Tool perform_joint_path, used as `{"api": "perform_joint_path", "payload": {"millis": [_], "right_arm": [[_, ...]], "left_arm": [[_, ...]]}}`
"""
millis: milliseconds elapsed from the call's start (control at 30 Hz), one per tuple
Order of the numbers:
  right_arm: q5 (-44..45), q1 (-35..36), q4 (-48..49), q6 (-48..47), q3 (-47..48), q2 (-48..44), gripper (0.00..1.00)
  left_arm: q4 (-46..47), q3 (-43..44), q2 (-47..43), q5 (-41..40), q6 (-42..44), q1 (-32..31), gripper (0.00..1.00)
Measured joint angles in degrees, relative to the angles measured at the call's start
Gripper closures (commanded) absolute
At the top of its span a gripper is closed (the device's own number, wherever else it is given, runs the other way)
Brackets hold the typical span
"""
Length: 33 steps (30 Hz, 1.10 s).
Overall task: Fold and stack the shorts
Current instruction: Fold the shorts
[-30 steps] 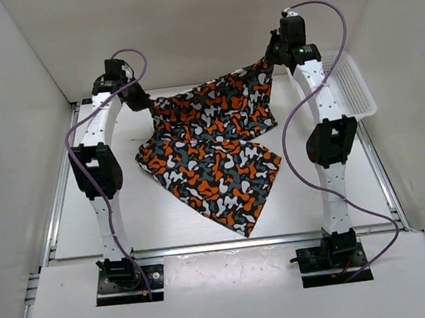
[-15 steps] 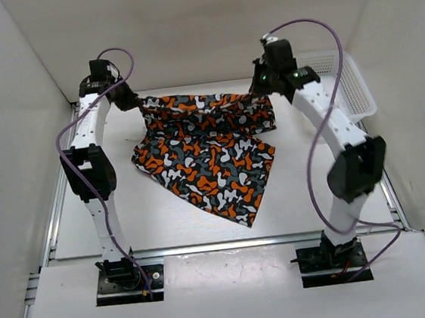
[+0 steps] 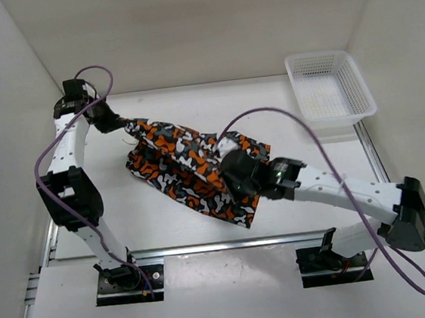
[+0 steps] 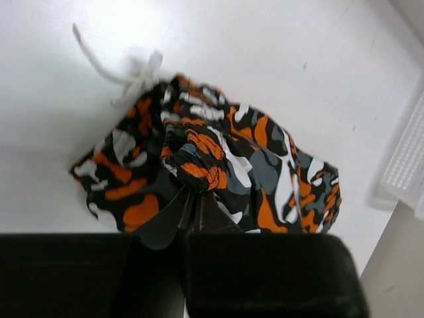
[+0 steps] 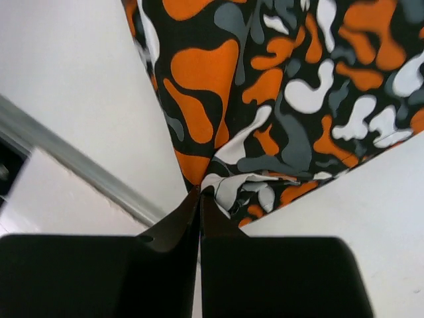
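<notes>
White desk (image 3: 166,224), walled on three sides, carries the work.

Change noted: within the last second the right pincer (image 5: 199,192) has swung from the far side to the near side. It has drawn its corner of the shorts (image 3: 186,165) over the rest of the garment. In the same interval the left pincer (image 4: 193,195) has pulled outward, away from its partner.

Condition of pincers: both are clamped on the shorts. The left grips a gathered bunch of cloth, with a white drawstring (image 4: 106,66) lying just beyond its tips. The right has its fingers pressed together on a lower corner.

Location: the shorts stretch between the two pincers as a narrower, doubled band held above the desk. The mesh basket (image 3: 335,119) stands well apart, beyond the right pincer.

Assessment: a first fold is still being made. The cloth is rumpled near the left pincer, so smoothing and a further fold probably remain, and stacking has not begun.
</notes>
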Motion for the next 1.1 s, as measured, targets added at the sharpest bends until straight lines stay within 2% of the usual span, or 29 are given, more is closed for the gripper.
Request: {"api": "perform_joint_path", "payload": {"millis": [167,400,433,467,500,533,633,733,800,867,1000,1100], "right_arm": [[4.7,9.4,0.1,5.5,-7.1,3.7,1.0],[8.9,13.9,0.0,9.6,-10.6,9.6,1.0],[9.2,14.4,0.0,10.0,-10.8,9.9,1.0],[9.5,15.0,0.1,10.4,-10.8,10.3,1.0],[9.7,15.6,0.3,10.8,-10.8,10.5,0.87],[9.8,16.2,0.3,11.4,-10.8,10.7,0.73],[9.8,17.4,-0.2,12.6,-10.8,11.6,0.29],[10.5,17.8,-1.7,14.1,-10.8,12.2,0.29],[11.3,17.9,-3.3,15.2,-10.6,12.0,0.25],[11.9,17.6,-4.5,16.4,-10.6,11.1,0.25],[10.4,13.0,-6.0,19.2,-11.1,4.7,0.22],[4.8,3.9,-5.6,21.4,-12.9,-0.9,0.2]], "left_arm": [[-1.2,-10.7,-7.5,-0.6,1.1,0.8,0.9],[-1.3,-22.7,-8.8,-4.4,1.5,2.8,0.9],[-1.7,-23.5,-8.8,-4.8,1.5,3.3,0.86],[-2.2,-24.0,-8.9,-5.1,1.5,3.9,0.7],[-2.6,-24.4,-9.0,-5.6,1.8,4.3,0.18],[-2.8,-24.6,-9.1,-6.4,2.0,4.6,0.0],[-2.8,-24.6,-9.3,-7.5,1.8,5.4,0.0],[-2.7,-24.7,-9.4,-7.8,1.9,5.7,0.01],[-2.7,-25.0,-9.4,-8.1,1.9,5.7,0.13],[-2.6,-25.8,-9.8,-8.7,1.7,5.7,0.18],[-2.5,-28.1,-10.6,-9.2,1.5,5.7,0.0],[-2.0,-29.0,-10.3,-8.9,1.3,5.7,0.0]]}}
